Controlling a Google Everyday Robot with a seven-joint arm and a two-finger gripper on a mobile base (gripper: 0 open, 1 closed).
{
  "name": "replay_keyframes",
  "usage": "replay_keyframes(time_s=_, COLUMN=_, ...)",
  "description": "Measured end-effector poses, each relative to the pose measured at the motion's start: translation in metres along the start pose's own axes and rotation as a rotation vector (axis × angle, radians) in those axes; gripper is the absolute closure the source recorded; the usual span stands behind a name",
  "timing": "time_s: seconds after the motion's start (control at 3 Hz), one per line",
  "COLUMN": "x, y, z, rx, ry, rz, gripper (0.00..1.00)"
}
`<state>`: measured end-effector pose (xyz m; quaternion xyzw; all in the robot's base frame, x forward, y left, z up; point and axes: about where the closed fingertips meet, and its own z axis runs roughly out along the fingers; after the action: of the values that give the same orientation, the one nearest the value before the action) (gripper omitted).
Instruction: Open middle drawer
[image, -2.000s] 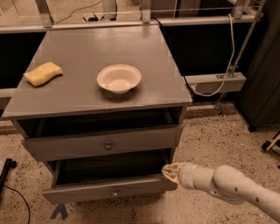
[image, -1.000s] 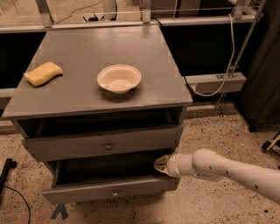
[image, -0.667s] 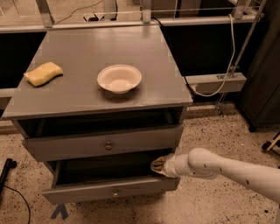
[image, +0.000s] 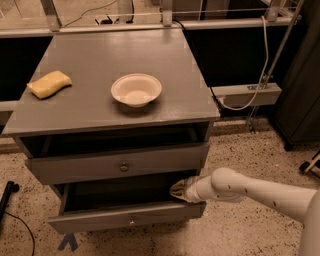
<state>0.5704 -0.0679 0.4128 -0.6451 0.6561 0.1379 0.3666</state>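
Observation:
The middle drawer is the low grey front with a small round knob. It stands pulled out toward me, and its dark inside shows. My gripper is at the end of the white arm, which reaches in from the right. It sits over the right end of this open drawer, just under the upper drawer's front. The taller upper drawer with the bigger knob is also out a little. The lowest drawer is hidden.
On the grey cabinet top are a white bowl and a yellow sponge. A black cable lies on the speckled floor at the left. A dark cabinet stands at the right.
My gripper has moved left from the drawer's right front corner to a spot over its right end. The drawers, bowl and sponge have not moved.

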Motion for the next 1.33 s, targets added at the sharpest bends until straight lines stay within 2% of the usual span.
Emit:
replay_keyframes(time_s=0.67, x=-0.003, y=0.009, z=0.007, rx=-0.052, ry=0.006, rz=0.002, gripper=1.00)
replay_keyframes(time_s=1.33, x=-0.003, y=0.019, z=0.004, rx=-0.043, ry=0.006, rz=0.021, gripper=1.00)
